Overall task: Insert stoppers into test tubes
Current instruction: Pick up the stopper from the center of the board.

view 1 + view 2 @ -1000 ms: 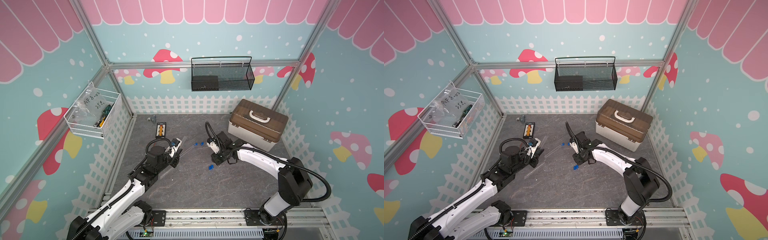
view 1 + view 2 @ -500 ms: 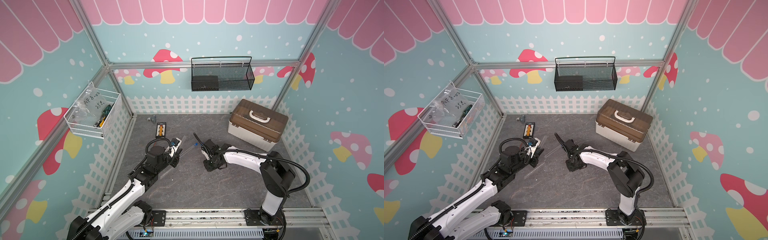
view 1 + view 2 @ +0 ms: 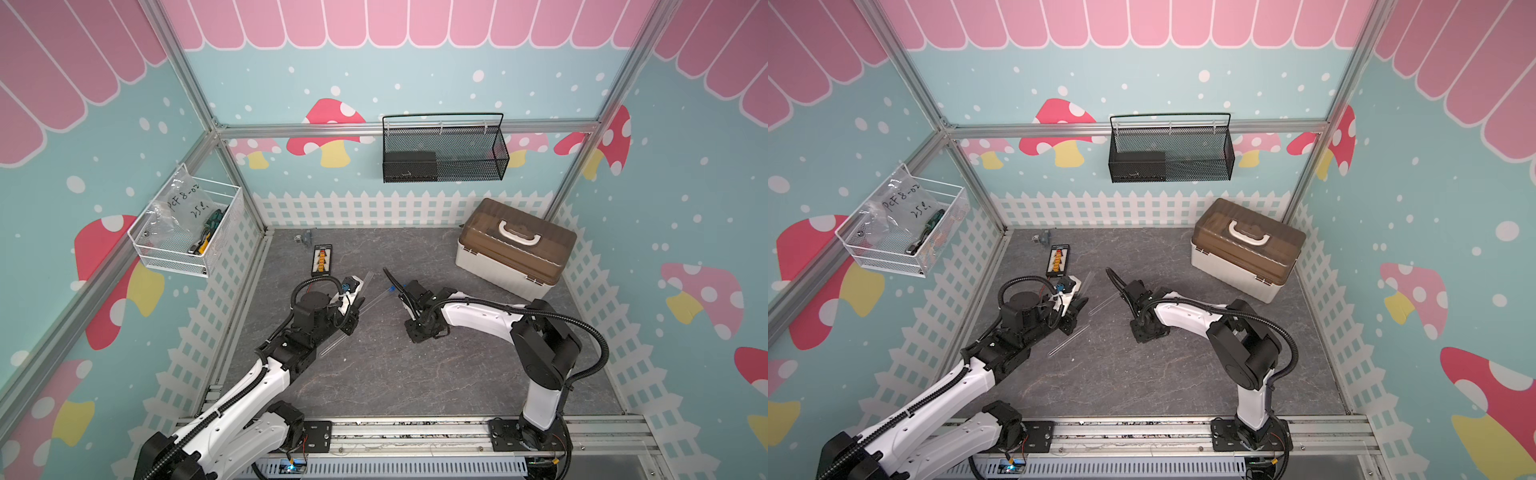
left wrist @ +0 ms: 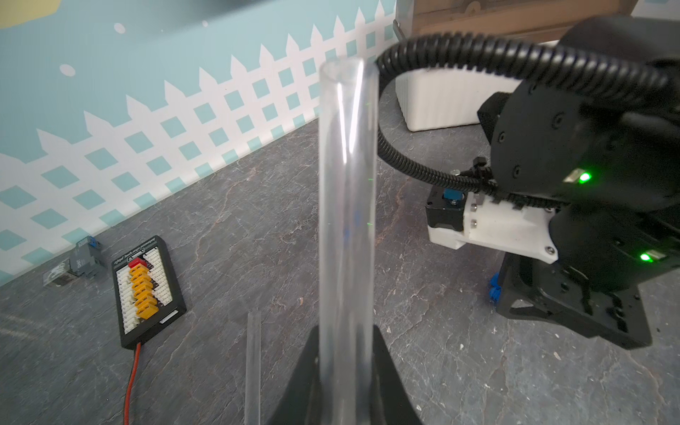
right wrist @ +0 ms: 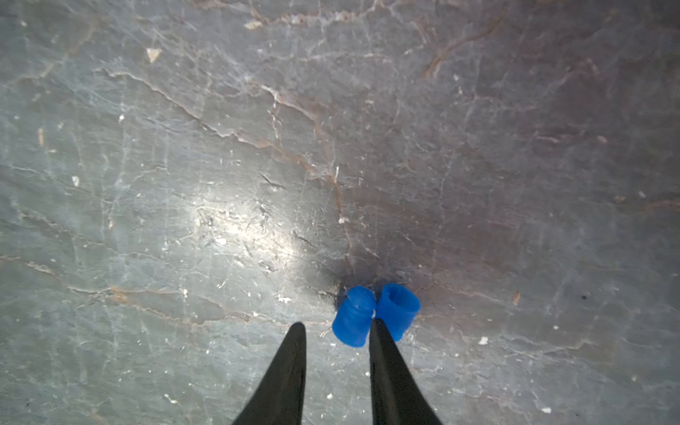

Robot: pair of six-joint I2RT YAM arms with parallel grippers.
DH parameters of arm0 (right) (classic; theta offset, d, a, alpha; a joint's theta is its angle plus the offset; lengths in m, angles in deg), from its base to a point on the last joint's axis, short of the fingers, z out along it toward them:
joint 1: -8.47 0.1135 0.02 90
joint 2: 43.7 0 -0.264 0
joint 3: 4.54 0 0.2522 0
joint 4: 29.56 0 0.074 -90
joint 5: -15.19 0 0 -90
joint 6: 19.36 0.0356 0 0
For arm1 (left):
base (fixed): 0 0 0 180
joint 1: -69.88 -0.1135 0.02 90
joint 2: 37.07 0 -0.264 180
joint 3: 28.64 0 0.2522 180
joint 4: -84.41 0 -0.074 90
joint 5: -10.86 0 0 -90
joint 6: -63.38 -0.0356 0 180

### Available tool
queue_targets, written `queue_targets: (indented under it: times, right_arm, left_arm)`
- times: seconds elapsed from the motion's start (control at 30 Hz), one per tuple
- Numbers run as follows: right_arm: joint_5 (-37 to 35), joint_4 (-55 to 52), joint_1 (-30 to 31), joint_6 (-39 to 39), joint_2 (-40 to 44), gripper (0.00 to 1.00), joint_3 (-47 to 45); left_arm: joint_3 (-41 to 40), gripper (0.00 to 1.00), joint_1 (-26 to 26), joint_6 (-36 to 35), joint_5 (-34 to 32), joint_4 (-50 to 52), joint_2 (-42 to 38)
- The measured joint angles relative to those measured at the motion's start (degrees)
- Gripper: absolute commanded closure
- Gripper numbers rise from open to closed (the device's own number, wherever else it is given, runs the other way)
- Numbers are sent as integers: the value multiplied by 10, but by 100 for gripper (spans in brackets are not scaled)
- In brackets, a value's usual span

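Your left end effector (image 4: 347,331) clamps a stiff, slippery, likely fragile test tube (image 4: 347,184). Nearer the brown box (image 3: 515,245), your right end effector (image 5: 337,323), jaws apart, hovers at two light stoppers (image 5: 399,305) on the worktop (image 5: 220,147); pinch one's sides.

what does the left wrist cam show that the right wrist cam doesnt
Only the left wrist view: a clear test tube clamped in the left gripper, a second tube beside it, a connector board. Only the right wrist view: the open right gripper at its tips, and that the two blue stoppers touch. Both: the grey mat and the stoppers, though only a blue sliver from the left.
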Motion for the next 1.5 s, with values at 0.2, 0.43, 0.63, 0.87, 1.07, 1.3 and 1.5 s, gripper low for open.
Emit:
queue_targets:
  times: [0.2, 0.43, 0.63, 0.87, 1.07, 1.3, 1.5]
  right_arm:
    - [0, 0, 0, 0, -7, 72, 0]
    - [0, -2, 0, 2, -17, 73, 0]
    - [-1, -2, 0, 2, -17, 73, 0]
    - [-1, -3, 5, 2, -17, 75, 0]
    - [-2, -9, 8, 2, -17, 75, 0]
    - [-12, -10, 8, 2, -29, 76, 2]
    - [-15, -12, 8, 2, -32, 78, 8]
  left_arm:
    - [0, 100, 0, 0, 5, 0, 0]
    - [0, 100, 0, 0, 6, 0, 0]
    - [0, 100, 0, 0, 6, 0, 0]
    - [0, 100, 0, 0, 7, 0, 0]
    - [0, 100, 0, 0, 7, 0, 0]
    - [0, 100, 0, 0, 6, 0, 0]
    - [-1, 100, 0, 0, 6, 0, 0]
